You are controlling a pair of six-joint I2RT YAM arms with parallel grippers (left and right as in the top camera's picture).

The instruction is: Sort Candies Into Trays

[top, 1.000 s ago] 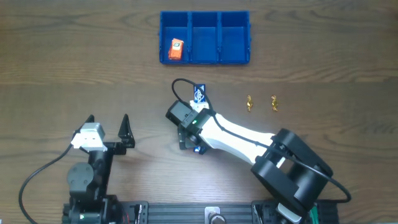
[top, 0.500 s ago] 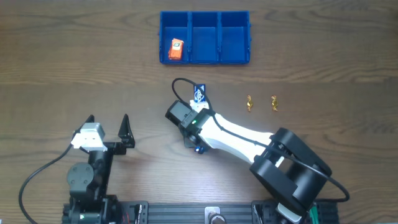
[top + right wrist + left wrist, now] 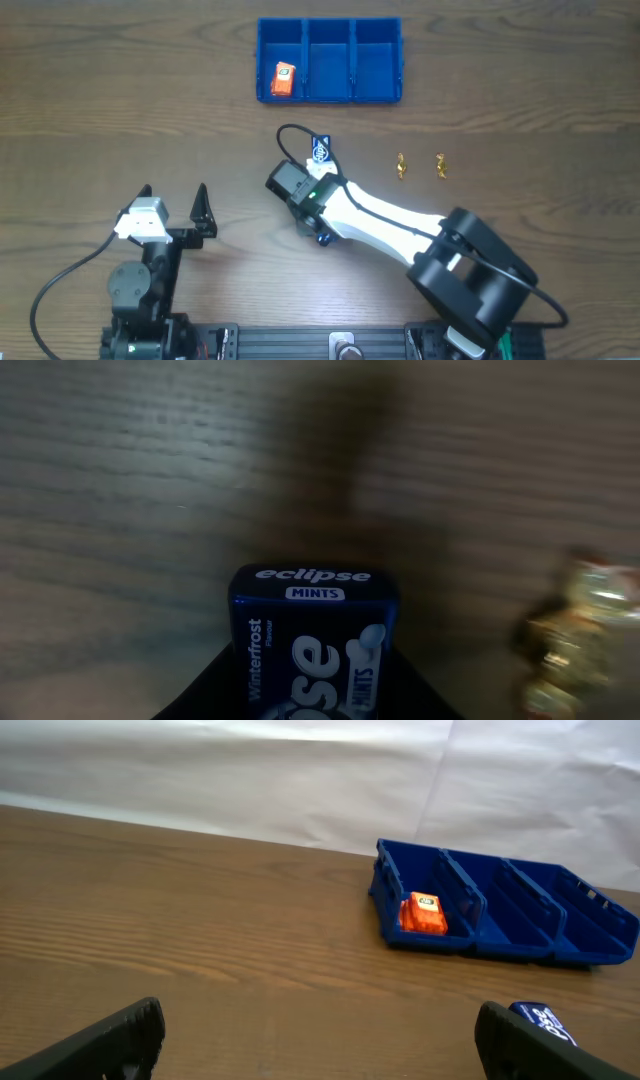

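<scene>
While the left gripper (image 3: pixel 174 203) holds its jaws apart, the right gripper (image 3: pixel 312 700) clamps a dark blue rectangular mint tin (image 3: pixel 313 622).

Another blue mint tin lies in the lane from the held tin (image 3: pixel 321 151) up to the tray (image 3: pixel 330 98). An orange candy (image 3: pixel 284 80) sits in the tray's left bin. The near gold candy (image 3: pixel 401 166) and far gold candy (image 3: pixel 440 165) lie right of the lane, and the right arm (image 3: pixel 380 218) slants across the middle.
</scene>
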